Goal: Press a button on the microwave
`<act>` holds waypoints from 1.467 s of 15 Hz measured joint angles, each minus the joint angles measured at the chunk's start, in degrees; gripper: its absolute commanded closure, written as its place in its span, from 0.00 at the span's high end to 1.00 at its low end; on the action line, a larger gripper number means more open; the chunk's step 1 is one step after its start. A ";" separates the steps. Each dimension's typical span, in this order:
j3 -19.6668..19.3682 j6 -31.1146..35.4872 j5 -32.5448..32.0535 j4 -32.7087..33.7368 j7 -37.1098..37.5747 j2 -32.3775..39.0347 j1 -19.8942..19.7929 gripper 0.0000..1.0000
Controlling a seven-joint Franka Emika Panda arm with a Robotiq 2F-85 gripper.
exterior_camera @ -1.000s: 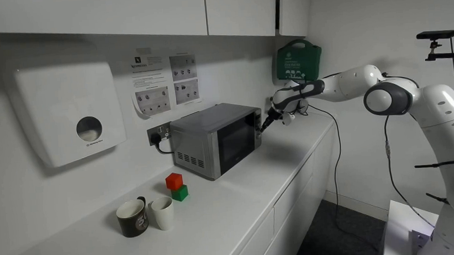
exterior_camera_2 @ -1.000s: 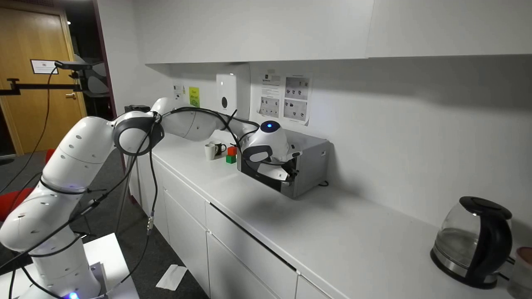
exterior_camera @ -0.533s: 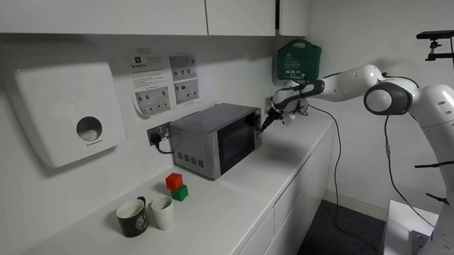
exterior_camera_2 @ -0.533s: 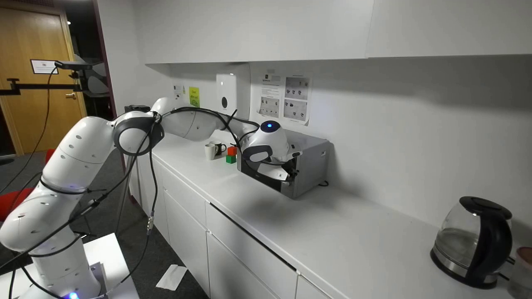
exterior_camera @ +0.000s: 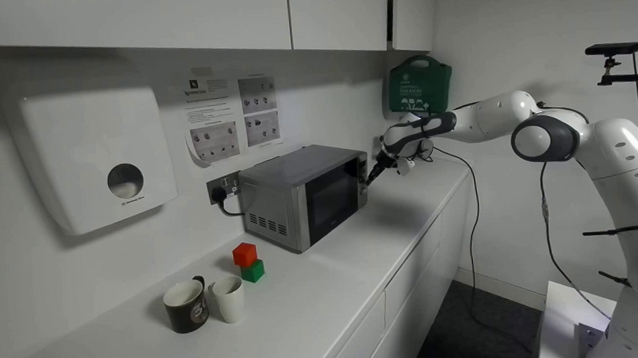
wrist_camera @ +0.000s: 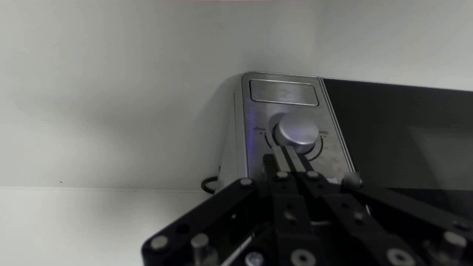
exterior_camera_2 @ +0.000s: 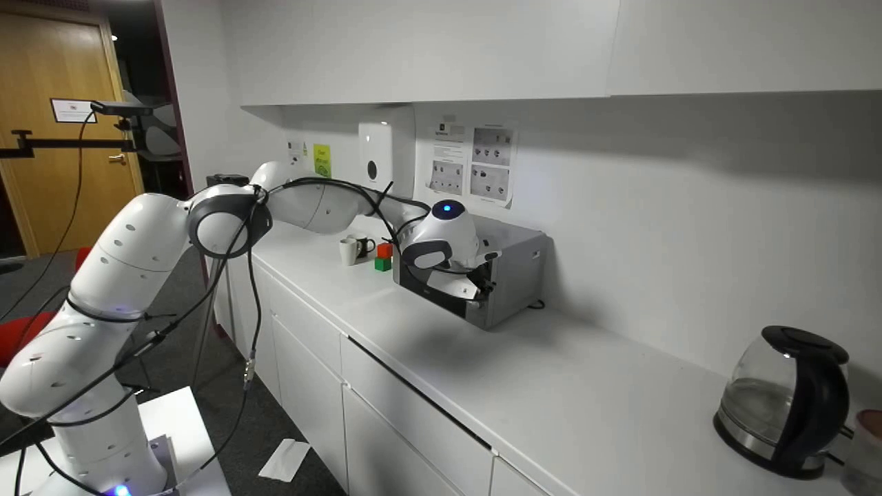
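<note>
We judge the microwave [exterior_camera: 304, 193], on the tabletop [exterior_camera: 316, 306] near the wall [exterior_camera: 325, 101], heavy and rigid enough to need no hold, just a straight push at its control strip [wrist_camera: 266, 110] from the claw [wrist_camera: 286, 149], pressed together near the knob [wrist_camera: 298, 129], contact unclear.

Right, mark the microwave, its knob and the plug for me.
Microwave [exterior_camera: 325, 202]: in an exterior view, on its dark window.
Knob [wrist_camera: 298, 128]: in the wrist view, on its round silver face.
Plug [exterior_camera: 219, 194]: in an exterior view, on its black body.
</note>
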 measured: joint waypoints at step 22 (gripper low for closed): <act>-0.04 -6.69 -2.97 2.57 0.11 -1.35 -0.94 0.00</act>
